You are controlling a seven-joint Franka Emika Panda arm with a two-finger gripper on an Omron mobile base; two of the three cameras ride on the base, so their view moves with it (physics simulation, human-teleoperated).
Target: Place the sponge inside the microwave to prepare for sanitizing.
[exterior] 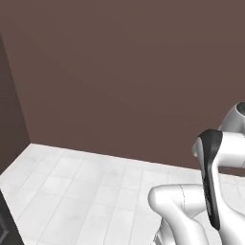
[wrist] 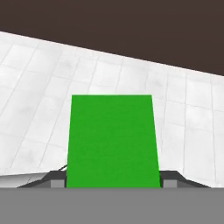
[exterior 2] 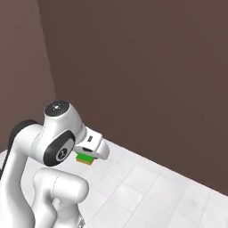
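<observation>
The end effector (exterior 2: 87,156) is pinching the sponge (wrist: 113,141), its dark finger tips (wrist: 173,177) pressed against the sponge's two sides, green face toward the hand camera. In the right base view the sponge (exterior 2: 84,158) hangs just under the hand, lifted above the white tiled floor (exterior 2: 151,191), with the brown wall (exterior 2: 147,75) beyond. The step in hand appears to be carrying it to the microwave. To do that well, hold the squeeze steady, keep the sponge level and off the floor, and turn slowly so the soft block does not slip or twist between the fingers.
</observation>
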